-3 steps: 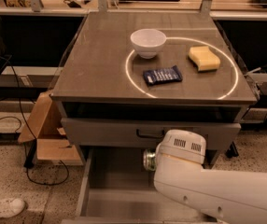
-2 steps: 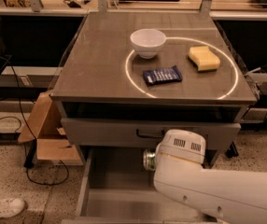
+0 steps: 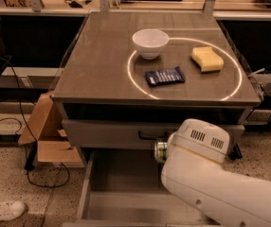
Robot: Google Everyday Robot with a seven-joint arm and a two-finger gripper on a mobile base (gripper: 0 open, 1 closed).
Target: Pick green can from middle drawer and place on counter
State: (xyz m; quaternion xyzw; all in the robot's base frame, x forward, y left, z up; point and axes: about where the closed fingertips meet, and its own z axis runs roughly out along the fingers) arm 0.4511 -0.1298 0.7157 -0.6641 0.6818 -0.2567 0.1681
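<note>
Grey-brown counter point(image 3: 102, 65) with bowl point(image 3: 150, 43), sponge point(image 3: 206, 59), packet point(image 3: 164, 76), middle drawer point(image 3: 121, 181) open below, gripper hidden behind white arm point(image 3: 211, 174)

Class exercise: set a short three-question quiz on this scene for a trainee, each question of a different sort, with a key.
1. True or false: the middle drawer is pulled open below the counter.
2. Which object lies on the counter in front of the white bowl and to the left of the yellow sponge? A) a red cup B) the dark blue snack packet C) a spoon
3. Fill in: the gripper is out of sight behind the white arm, which hangs over the open ____.

Key: 1 true; 2 B; 3 drawer.
</note>
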